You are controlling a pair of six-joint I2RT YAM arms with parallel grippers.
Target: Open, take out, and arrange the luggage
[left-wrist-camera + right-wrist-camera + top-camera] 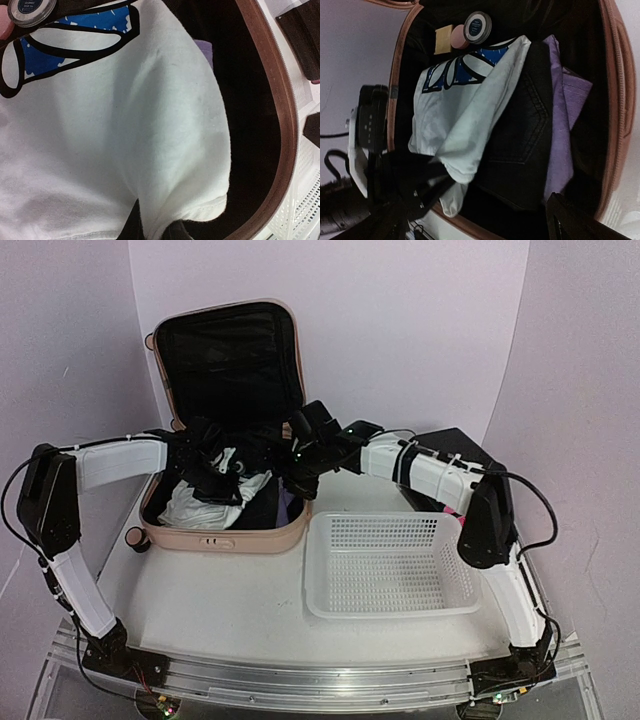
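The pale pink luggage [225,535] lies open at the back left, its black-lined lid [230,360] standing up. Inside are a white T-shirt with a blue print [465,115], black jeans [520,145] and a purple garment [562,130]. My left gripper [225,475] reaches in from the left and is shut on a fold of the T-shirt [125,125], which bunches between its fingers [177,231]. My right gripper [300,478] hovers over the luggage's right side. It is open and empty above the jeans, with one finger [565,220] showing.
A white perforated basket [390,565] stands right of the luggage. A black box [455,445] sits behind the right arm. A round tin [477,27], a pink item [457,36] and a yellow item [442,40] lie at the luggage's far end. The luggage's brown rim [280,125] curves beside the shirt.
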